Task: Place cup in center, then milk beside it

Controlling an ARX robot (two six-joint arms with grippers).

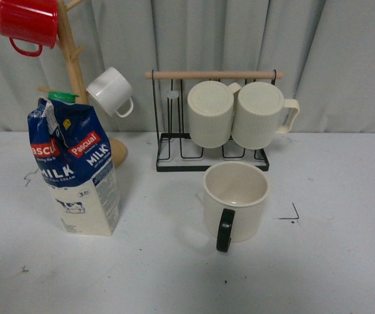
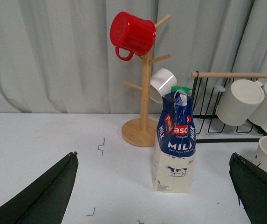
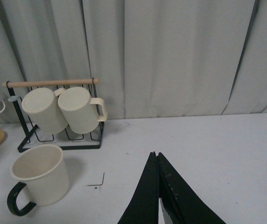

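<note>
Near the surface's (image 1: 174, 281) left edge, milk (image 1: 76, 170) is being framed by spread jaws of left gripper (image 2: 153, 156); mid-body grasp is being advised; right gripper (image 3: 155, 156) jaws pressed together.

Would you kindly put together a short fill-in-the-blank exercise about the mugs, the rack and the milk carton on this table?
1. The cup has a ____ handle.
2. The milk carton is closed with a ____ cap.
3. The wire rack holds ____ ribbed mugs.
4. The topmost mug on the wooden tree is ____ in colour.

Missing words: black; green; two; red.
</note>
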